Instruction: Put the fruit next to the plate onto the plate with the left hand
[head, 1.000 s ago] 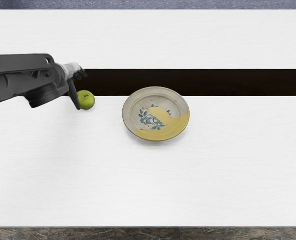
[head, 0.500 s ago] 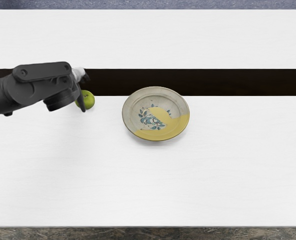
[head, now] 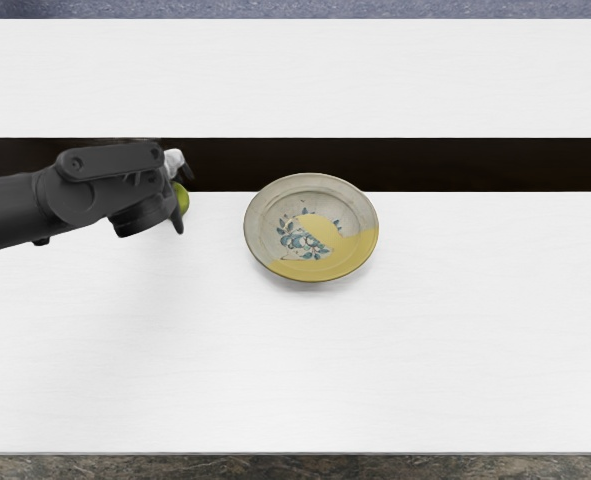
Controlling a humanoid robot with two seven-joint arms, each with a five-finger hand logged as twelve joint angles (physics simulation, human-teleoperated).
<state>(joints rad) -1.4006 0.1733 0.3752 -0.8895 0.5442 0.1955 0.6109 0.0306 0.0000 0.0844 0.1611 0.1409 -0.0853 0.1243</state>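
Observation:
A small green fruit [head: 184, 198] lies on the white table left of the plate, close to the dark gap. Only a sliver of it shows, because my left hand [head: 168, 192] sits over it and hides most of it. The dark left arm comes in from the left edge, low over the table. Whether the hand grips the fruit is hidden from this view. The plate [head: 256, 212] is round and grey-rimmed, with a blue floral pattern and a yellow patch. It lies flat at centre with nothing on it, about a hand's width right of the fruit.
A dark gap [head: 425, 164] runs across the table just behind the plate and fruit. White table surface [head: 305, 370] stretches in front of the plate and to its right.
My left arm has moved right and slightly down. The hand went from beside the fruit's left edge to covering nearly all of it. Fruit and plate have stayed put.

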